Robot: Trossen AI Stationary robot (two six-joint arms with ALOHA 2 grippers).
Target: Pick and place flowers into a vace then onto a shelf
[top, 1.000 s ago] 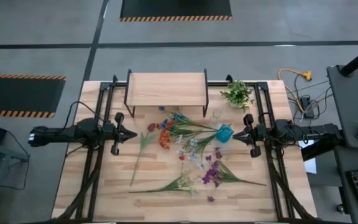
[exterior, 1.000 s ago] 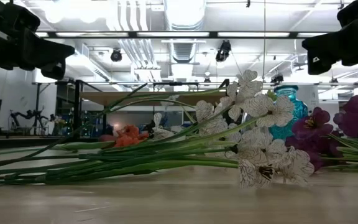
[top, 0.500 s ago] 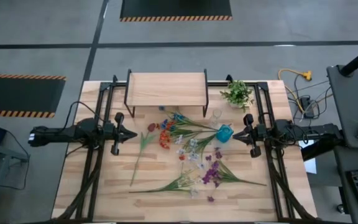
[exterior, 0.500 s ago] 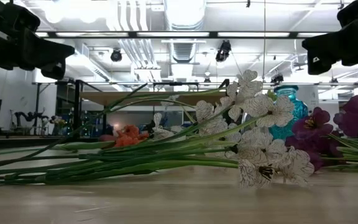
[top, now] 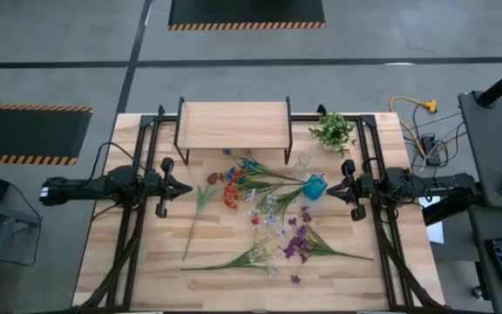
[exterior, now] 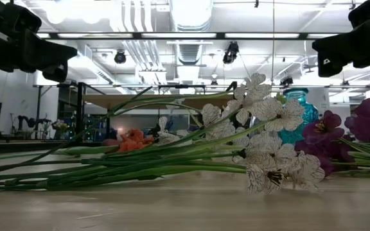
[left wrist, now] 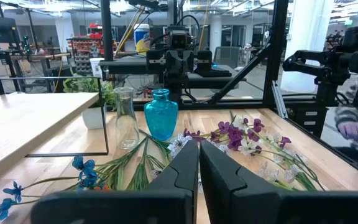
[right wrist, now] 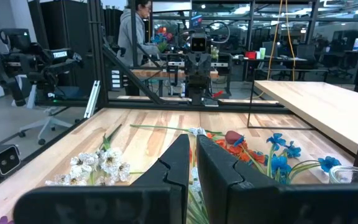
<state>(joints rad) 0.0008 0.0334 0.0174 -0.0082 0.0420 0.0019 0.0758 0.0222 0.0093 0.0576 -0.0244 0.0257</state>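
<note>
Grey concrete floor with hazard-striped black mats; white ceiling ducts, strip lights, and a desk chair.

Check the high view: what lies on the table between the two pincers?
The scattered flowers and a blue vase close to the right pincer; a red tulip lies by the left pincer.

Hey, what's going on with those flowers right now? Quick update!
Both grippers, left and right, shut, empty. Flowers loose on table. Blue vase, shelf empty.

Left hand and right hand, fingers together, facing across the table.
</note>
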